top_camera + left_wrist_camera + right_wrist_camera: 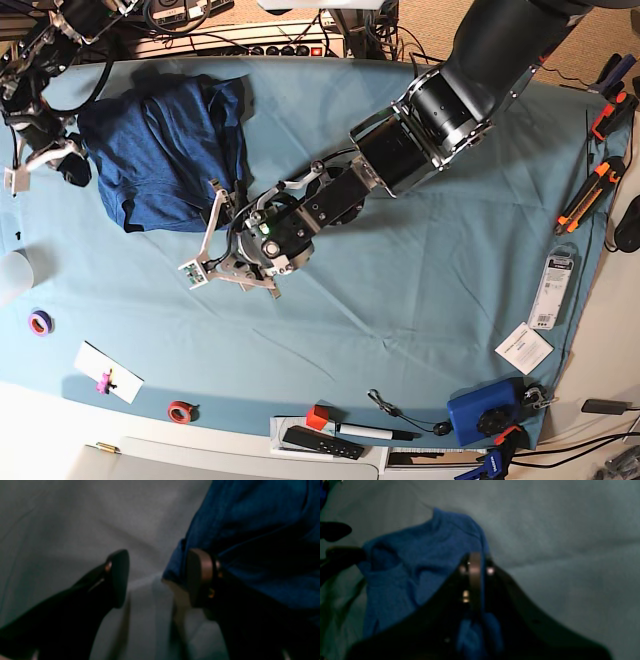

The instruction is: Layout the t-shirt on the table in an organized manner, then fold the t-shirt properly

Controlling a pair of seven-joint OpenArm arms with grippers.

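The table [420, 270], 1 wide surface under wrinkled light teal cloth, carries 1 t-shirt [165, 150]. The t-shirt is dark navy, heathered and soft, bunched in a rumpled heap near the table's far left corner, its folds overlapping and its lower edge curled under. 2 arms reach over it. The left hand [157, 578] hovers at the heap's near right edge with its fingers spread apart; in the left wrist view 1 finger [200, 577] touches the blue fabric and the other sits over bare cloth. The right hand [475, 580], at the table's left edge, is pressed together, pinching a fold of the t-shirt. Along the near edge lie 2 tape rolls, 1 purple [40, 322] and 1 red [180, 411].
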